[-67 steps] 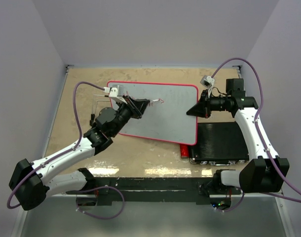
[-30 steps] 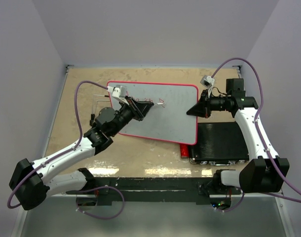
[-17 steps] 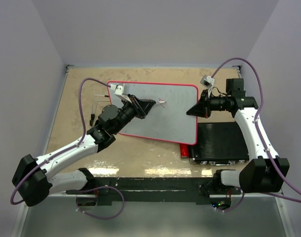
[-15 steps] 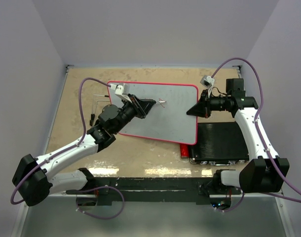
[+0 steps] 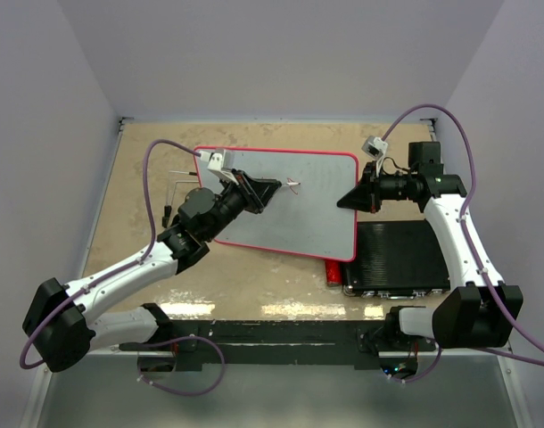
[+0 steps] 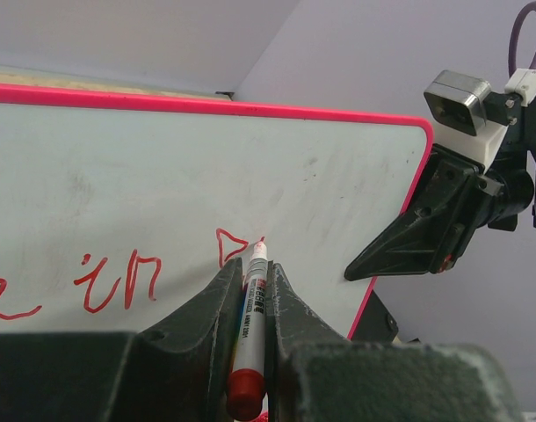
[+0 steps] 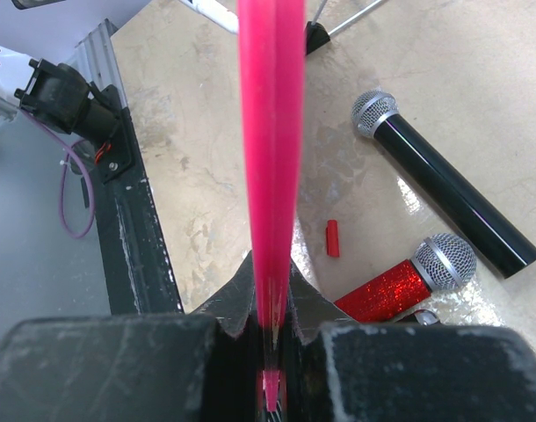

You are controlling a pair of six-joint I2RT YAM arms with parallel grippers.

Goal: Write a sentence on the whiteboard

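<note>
Left gripper (image 6: 253,272), lower centre of wrist view: jaws shut on marker (image 6: 249,327), tip at whiteboard (image 6: 162,167) next to the sentence (image 6: 119,281). Right gripper (image 5: 347,201), centre-right of top view, clamps the board's R edge. Risk: excess tip pressure or edge slip shifts board, distorting strokes.

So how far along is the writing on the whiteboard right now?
Partway through. Done: red lettering ending in "in" sits on the whiteboard. In hand: the left gripper has its fingers shut on a marker, tip at the board beside a triangular stroke; the right gripper clamps the board's red frame. Left: the remaining words; the board right of the tip is unwritten.
</note>
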